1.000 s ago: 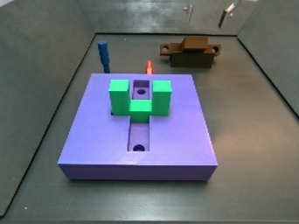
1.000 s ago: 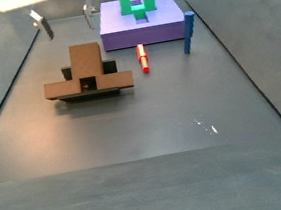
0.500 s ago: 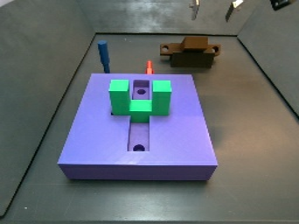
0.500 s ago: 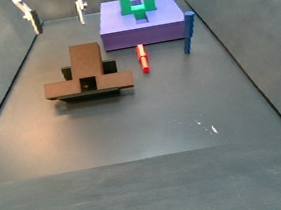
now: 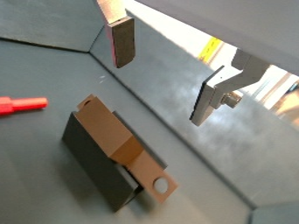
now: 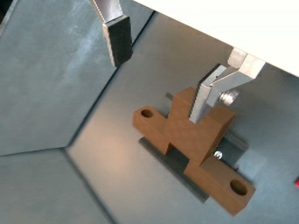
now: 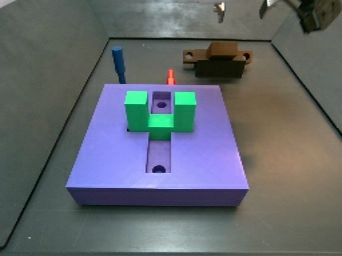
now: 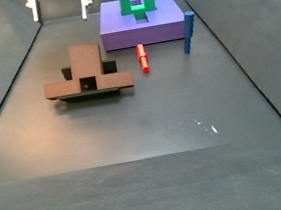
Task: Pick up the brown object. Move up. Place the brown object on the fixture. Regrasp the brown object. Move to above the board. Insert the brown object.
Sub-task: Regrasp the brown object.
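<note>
High above the fixture, the tool hangs with jaws spread wide, empty. The brown object lies across the fixture, well apart from the board. It looks rigid and light; pinching its narrow flanks seems safest.

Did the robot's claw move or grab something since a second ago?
The gripper rose a little, open and empty, high above the brown object. It grabbed nothing. The brown object lies on the fixture as before; the board, red peg and blue peg stayed put.
</note>
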Motion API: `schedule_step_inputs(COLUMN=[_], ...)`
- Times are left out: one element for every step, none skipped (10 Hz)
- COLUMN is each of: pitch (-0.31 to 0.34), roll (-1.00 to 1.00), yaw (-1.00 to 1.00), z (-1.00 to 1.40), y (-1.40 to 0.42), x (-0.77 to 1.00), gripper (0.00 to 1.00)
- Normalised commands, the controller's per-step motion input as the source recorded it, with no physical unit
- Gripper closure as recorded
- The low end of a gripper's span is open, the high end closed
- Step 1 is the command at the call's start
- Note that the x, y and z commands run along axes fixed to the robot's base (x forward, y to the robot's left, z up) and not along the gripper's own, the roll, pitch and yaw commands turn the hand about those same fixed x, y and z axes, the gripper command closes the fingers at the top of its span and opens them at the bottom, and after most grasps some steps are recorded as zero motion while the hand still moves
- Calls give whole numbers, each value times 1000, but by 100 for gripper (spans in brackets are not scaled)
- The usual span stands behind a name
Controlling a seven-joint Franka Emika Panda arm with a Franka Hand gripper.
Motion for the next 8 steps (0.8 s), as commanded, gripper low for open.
schedule_step_inputs(pitch=[-149,0,9,0,0,-20,0,780], roll=[440,-23,0,63,0,-11,0,3], yaw=[0,0,0,0,0,114,217,229], z=[0,0,-37,-297,-357,-103,-123,-37], y=[-120,0,0,0,0,0,0,0], x=[-63,0,100,0,-6,0,83,26], gripper=[0,0,0,0,0,0,0,0])
